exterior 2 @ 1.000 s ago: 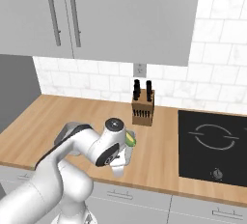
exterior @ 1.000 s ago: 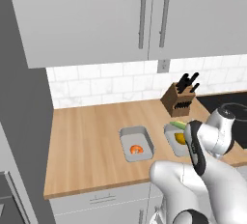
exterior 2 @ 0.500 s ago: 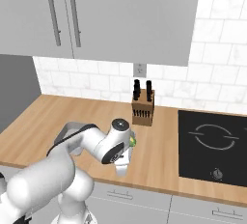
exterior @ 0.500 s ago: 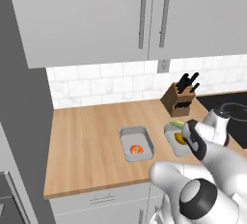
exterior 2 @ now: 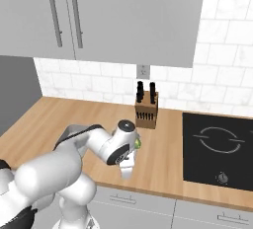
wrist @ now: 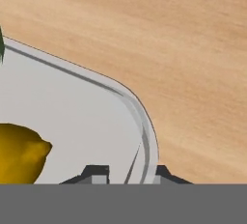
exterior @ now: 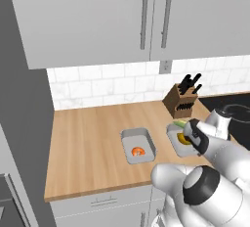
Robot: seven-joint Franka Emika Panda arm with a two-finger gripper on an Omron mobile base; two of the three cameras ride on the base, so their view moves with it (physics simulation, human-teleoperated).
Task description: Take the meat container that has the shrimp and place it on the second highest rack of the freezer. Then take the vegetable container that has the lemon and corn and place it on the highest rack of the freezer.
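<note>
Knife block (exterior: 182,102) just behind vegetable container (exterior: 177,142) — shrimp container (exterior: 137,146) alongside

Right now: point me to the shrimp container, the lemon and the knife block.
shrimp container (exterior: 138,138), left base view, bare grey floor above the shrimp.
lemon (wrist: 18,153), hand view, middle of its yellow skin.
knife block (exterior 2: 147,115), right base view, wooden front face.

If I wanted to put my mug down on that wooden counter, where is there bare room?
The wooden counter is bare on its left stretch, between the dark wall and the grey shrimp container. It is crowded on the right, where the grey lemon container, the wooden knife block and the tool sit close.
</note>
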